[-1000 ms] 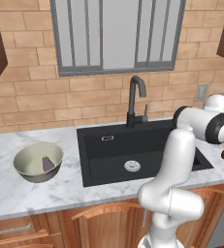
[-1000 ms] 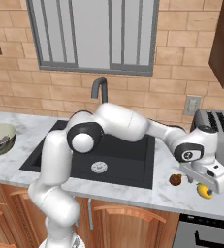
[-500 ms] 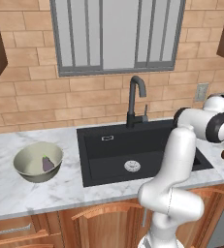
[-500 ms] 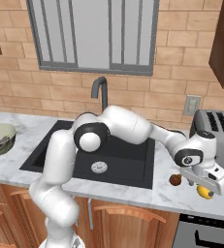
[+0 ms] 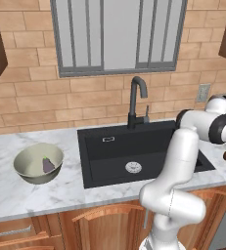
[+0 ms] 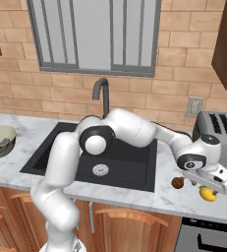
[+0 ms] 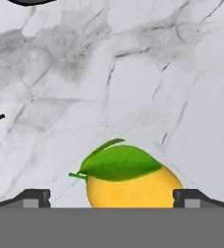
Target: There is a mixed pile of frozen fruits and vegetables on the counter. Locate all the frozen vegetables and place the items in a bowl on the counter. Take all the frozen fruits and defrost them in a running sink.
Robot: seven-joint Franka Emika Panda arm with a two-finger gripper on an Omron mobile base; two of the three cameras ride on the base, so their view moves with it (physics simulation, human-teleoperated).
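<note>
At the left of the left base view, the wide pale grey-green bowl (image 5: 38, 163) sits on the white marble counter (image 5: 60, 188) with the dull purple-grey pear-shaped lump (image 5: 47, 165) already inside, so one vegetable looks sorted. In the hand view, lower centre, the round yellow-orange piece with a green leaf (image 7: 131, 181) lies on the marble between the two dark finger tips of the gripper (image 7: 111, 197), whose jaws stand fully apart and grasp nothing. In the right base view, lower right, the dark red-brown ball (image 6: 178, 182) rests on the counter just left of the hand, near the silver toaster (image 6: 217, 137). The black rectangular sink (image 6: 110, 162) holds no fruit, and no water shows at its tap. Left to do, by my reading: put this fruit in the sink, then the red-brown one, and run the water
</note>
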